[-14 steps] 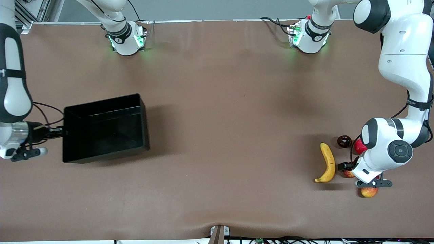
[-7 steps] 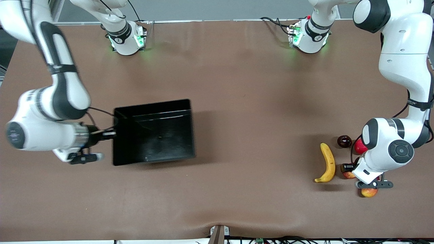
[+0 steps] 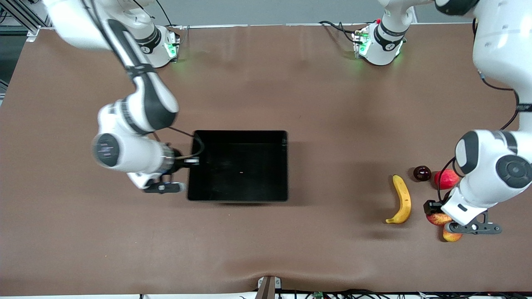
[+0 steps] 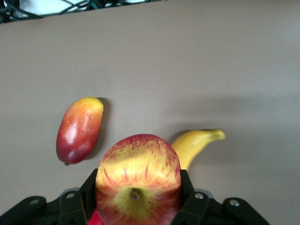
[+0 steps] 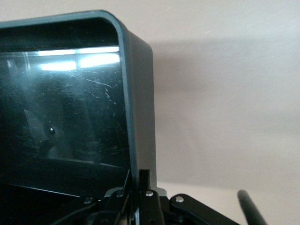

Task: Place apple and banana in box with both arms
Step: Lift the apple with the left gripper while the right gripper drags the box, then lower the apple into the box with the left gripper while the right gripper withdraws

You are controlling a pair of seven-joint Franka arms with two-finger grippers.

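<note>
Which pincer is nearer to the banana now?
Left. The left pincer holds the apple just beside the banana; the right pincer grips the box wall, toward the right arm's end.

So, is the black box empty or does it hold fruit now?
Empty: the box shows only its bare black floor; the apple sits in the left gripper.

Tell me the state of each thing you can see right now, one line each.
apple: gripped in the left pincer, lifted well above the table.
banana: lying free on the table, untouched.
box: upright, no fruit in it, one wall pinched by the right pincer.
mango-like fruit: lying on its side on the table.
pinkish-red fruit: resting on the table.
dark round fruit: resting on the table.
</note>
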